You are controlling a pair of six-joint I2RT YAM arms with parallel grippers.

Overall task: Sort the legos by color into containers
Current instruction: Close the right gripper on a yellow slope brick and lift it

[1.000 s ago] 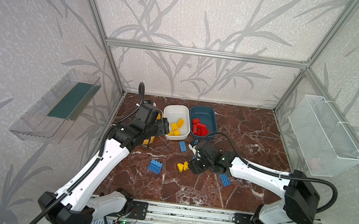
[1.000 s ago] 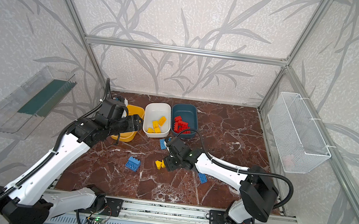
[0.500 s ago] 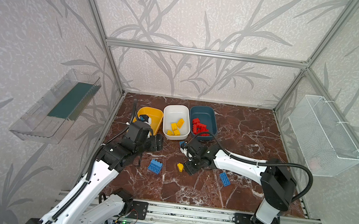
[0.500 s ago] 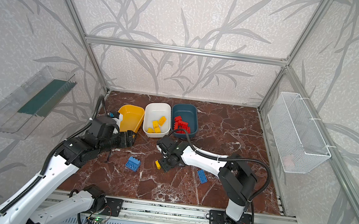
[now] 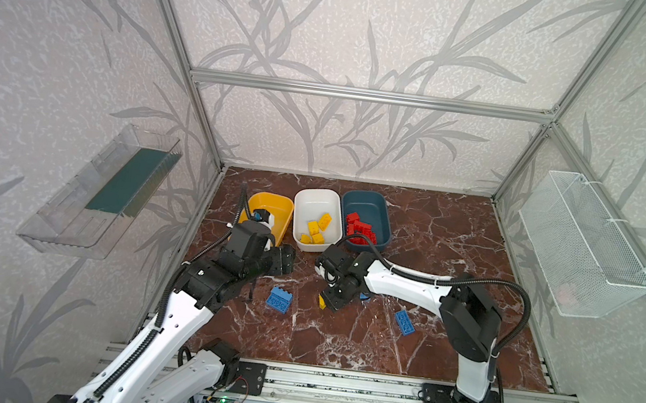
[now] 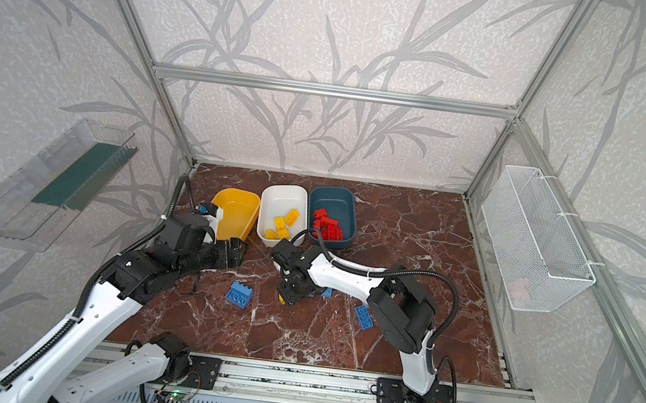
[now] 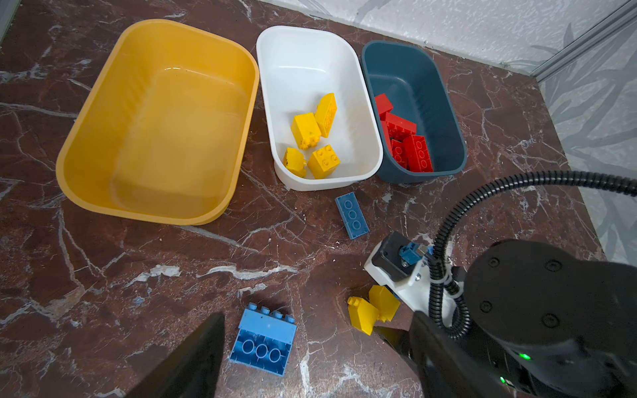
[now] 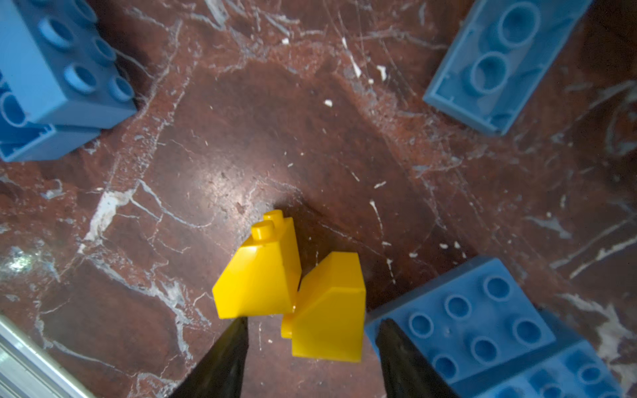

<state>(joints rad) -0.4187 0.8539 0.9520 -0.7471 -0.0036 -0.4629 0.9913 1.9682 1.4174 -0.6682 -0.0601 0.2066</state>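
**Right jaws straddle a yellow wedge; left jaws wide and empty**

Clock directions take the far wall as twelve, as in both top views.

The right gripper point(image 8: 313, 320) points down at the marble table point(image 5: 455, 235) near its middle. Its jaws stand parted on either side of a yellow wedge point(image 8: 331, 310). A sliver of gap shows on each side, so nothing is clamped. A second yellow wedge point(image 8: 258, 275), studs showing, touches the first. A blue brick point(image 8: 475, 327) lies just beside them, at the gripper's three o'clock. Farther out at three lies a flat blue brick point(image 5: 404, 322), and at nine a chunky blue brick point(image 5: 279, 299).

The left gripper point(image 5: 286, 261) hangs at ten o'clock from the right one, jaws spread wide and holding nothing. The chunky blue brick is at its six o'clock.

A thin blue plate point(image 7: 351, 215) lies on the table near the white tub point(image 7: 303, 62). At twelve o'clock three tubs sit side by side, running from nine to three:
- the yellow tub point(image 7: 165, 138);
- the white tub, holding four yellow bricks point(image 7: 303, 131);
- the teal tub point(image 7: 406, 75), with red bricks point(image 7: 417, 151) heaped at its near end.
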